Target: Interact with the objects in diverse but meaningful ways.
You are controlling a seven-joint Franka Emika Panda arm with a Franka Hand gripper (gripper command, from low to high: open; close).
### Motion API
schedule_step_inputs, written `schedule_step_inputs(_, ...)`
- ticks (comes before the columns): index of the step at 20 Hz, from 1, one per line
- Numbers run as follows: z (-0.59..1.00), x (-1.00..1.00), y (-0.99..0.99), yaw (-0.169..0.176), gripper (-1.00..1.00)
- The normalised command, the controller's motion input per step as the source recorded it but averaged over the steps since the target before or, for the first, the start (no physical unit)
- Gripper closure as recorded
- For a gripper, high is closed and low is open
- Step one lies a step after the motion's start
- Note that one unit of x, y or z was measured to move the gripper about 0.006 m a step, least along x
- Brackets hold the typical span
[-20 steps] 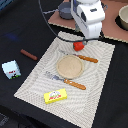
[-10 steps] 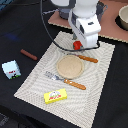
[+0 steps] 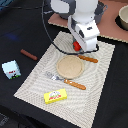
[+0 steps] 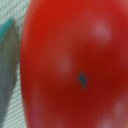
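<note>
One gripper (image 3: pixel 79 46) low over tomato (image 3: pixel 76 46) beside plate (image 3: pixel 70 67); tomato fills wrist view; fingers wide open.

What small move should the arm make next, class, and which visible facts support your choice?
Probably close the jaws on the red tomato. In the wrist view it fills nearly the whole picture, with one finger beside it, and in the exterior view the gripper sits low over it on the placemat. Whether the jaws already touch it cannot be told.
</note>
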Motion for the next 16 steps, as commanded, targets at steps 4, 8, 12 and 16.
schedule_step_inputs(4,0.48,0.32,0.25,0.000,1.00)
schedule_step_inputs(8,0.73,0.24,0.26,0.000,1.00)
schedule_step_inputs(12,0.78,0.28,0.29,0.000,1.00)
schedule_step_inputs(16,1.00,0.39,0.49,0.000,1.00)
